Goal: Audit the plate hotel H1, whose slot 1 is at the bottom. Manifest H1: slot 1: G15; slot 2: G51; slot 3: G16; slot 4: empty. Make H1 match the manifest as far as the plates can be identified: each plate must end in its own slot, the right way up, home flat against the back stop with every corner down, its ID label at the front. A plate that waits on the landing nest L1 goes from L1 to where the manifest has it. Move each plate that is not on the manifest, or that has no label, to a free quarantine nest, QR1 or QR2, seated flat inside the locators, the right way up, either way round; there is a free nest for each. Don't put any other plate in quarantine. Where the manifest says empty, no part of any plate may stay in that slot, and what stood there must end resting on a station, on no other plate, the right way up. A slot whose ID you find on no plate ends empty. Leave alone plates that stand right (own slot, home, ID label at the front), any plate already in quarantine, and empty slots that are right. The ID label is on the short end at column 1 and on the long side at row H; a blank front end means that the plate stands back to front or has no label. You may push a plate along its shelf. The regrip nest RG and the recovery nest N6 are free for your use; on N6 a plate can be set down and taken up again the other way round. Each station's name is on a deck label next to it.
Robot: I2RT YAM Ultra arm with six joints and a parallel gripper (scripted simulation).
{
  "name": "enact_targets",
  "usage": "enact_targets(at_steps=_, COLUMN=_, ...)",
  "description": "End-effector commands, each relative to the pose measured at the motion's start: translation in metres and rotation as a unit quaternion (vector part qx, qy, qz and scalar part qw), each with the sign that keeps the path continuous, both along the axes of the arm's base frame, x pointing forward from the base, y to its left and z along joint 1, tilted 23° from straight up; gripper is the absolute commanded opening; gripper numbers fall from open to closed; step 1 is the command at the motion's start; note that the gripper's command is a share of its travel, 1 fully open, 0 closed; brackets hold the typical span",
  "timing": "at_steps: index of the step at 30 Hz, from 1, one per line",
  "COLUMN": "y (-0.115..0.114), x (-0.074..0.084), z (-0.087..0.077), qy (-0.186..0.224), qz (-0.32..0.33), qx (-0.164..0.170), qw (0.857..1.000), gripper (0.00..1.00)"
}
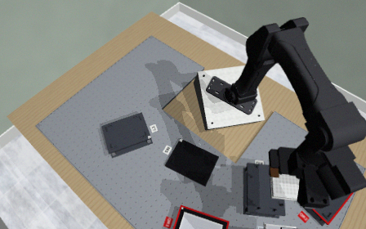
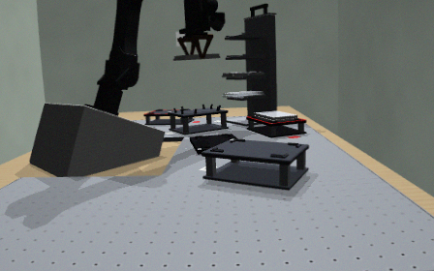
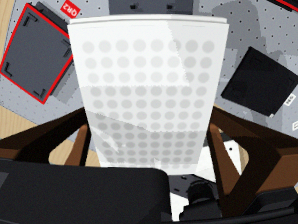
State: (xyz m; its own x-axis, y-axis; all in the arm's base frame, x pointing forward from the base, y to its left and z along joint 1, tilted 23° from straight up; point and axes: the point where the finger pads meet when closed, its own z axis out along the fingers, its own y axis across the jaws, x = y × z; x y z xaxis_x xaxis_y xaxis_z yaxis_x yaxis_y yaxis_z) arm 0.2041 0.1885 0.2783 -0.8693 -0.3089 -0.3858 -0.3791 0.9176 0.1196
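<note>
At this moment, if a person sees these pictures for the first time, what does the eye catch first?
First comes the white well plate, held high above the deck in the gripper, level with the upper shelves of the tall black plate hotel just to its right in the exterior view. Next is the red-edged nest at the hotel's foot, which carries another white plate.

I hold a white well plate (image 3: 148, 86) level between my fingers, wells up, high above the desk's right part, near the upper shelves of the black plate hotel (image 2: 262, 58). The hotel stands upright toward the far right edge; its two lower shelves carry pale plates (image 2: 243, 94). Another white plate (image 2: 276, 115) lies flat on a red-edged nest (image 2: 277, 121) just in front of it.
</note>
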Motion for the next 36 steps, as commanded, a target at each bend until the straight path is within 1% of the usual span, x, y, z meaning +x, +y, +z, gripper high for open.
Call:
enact_targets(at_steps=1, y=-0.006, x=-0.006, z=0.008, qy=0.001, qz=0.000, qx=-0.002, qw=1.000, gripper=0.86)
enact_targets(at_steps=3, y=-0.006, x=-0.006, z=0.008, qy=0.001, qz=0.000, qx=-0.002, qw=1.000, gripper=0.86)
enact_targets(at_steps=9, y=0.013, x=-0.014, z=0.010, qy=-0.016, qz=0.064, qx=-0.024, qw=0.998, gripper=0.86)
enact_targets(at_steps=11, y=0.013, x=-0.014, z=0.010, qy=-0.016, qz=0.064, qx=-0.024, qw=0.998, gripper=0.86)
enact_targets(at_steps=17, y=0.031, x=-0.022, z=0.012, qy=-0.033, qz=0.128, qx=-0.045, qw=0.990, gripper=0.86)
enact_targets(at_steps=26, y=0.058, x=-0.035, z=0.015, qy=-0.058, qz=0.222, qx=-0.077, qw=0.970, gripper=0.86)
enact_targets(at_steps=28, y=0.058, x=-0.035, z=0.015, qy=-0.058, qz=0.222, qx=-0.077, qw=0.970, gripper=0.86)
enact_targets(at_steps=36, y=0.082, x=-0.046, z=0.018, qy=-0.080, qz=0.304, qx=-0.105, qw=0.943, gripper=0.86)
